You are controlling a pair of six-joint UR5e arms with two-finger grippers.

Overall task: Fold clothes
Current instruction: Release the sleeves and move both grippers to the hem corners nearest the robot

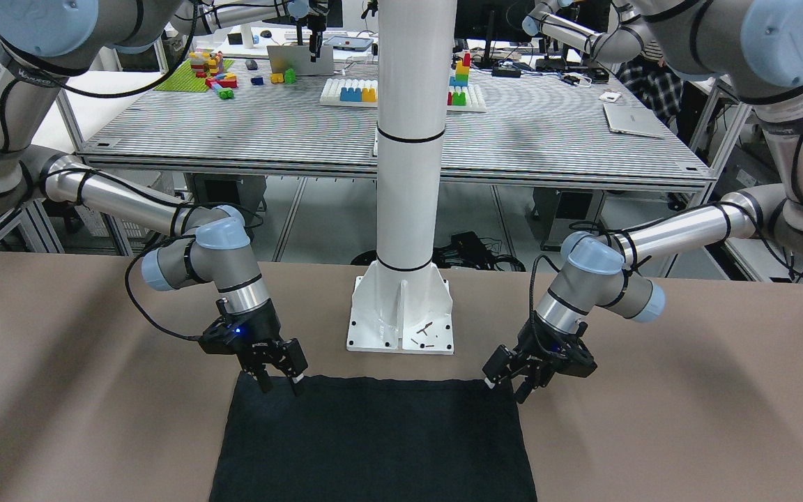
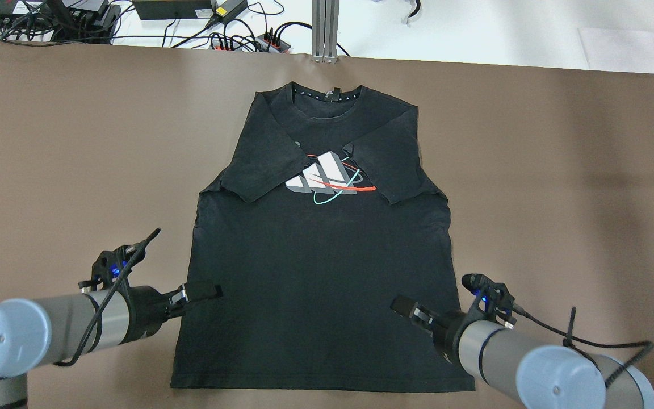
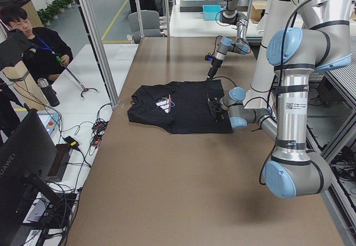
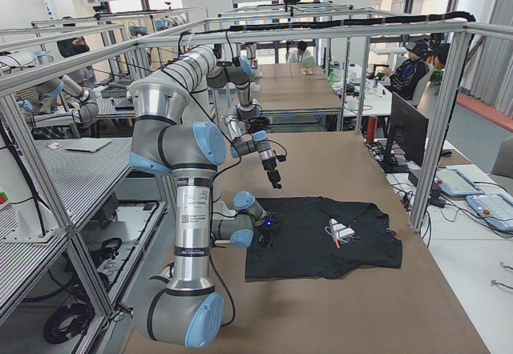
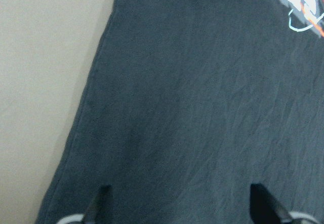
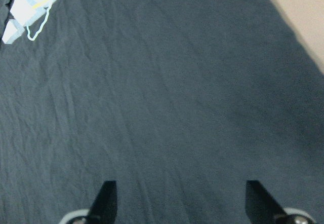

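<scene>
A black T-shirt (image 2: 321, 255) with a white, red and teal logo (image 2: 327, 176) lies flat on the brown table, both sleeves folded in over the chest. Its hem is toward me. My left gripper (image 2: 205, 292) is open, low over the shirt's left side near the hem; it also shows in the front view (image 1: 507, 385) and in its wrist view (image 5: 179, 203), with the fabric (image 5: 202, 107) below it. My right gripper (image 2: 406, 309) is open over the right side near the hem (image 1: 280, 383), with the fabric (image 6: 152, 107) below its tips (image 6: 180, 198). Neither holds anything.
The white pillar's base plate (image 1: 401, 314) stands just behind the shirt's hem, between the arms. Cables and power strips (image 2: 219, 34) lie beyond the table's far edge. A person (image 3: 33, 45) sits off the table's far side. Bare brown table (image 2: 560, 170) flanks the shirt.
</scene>
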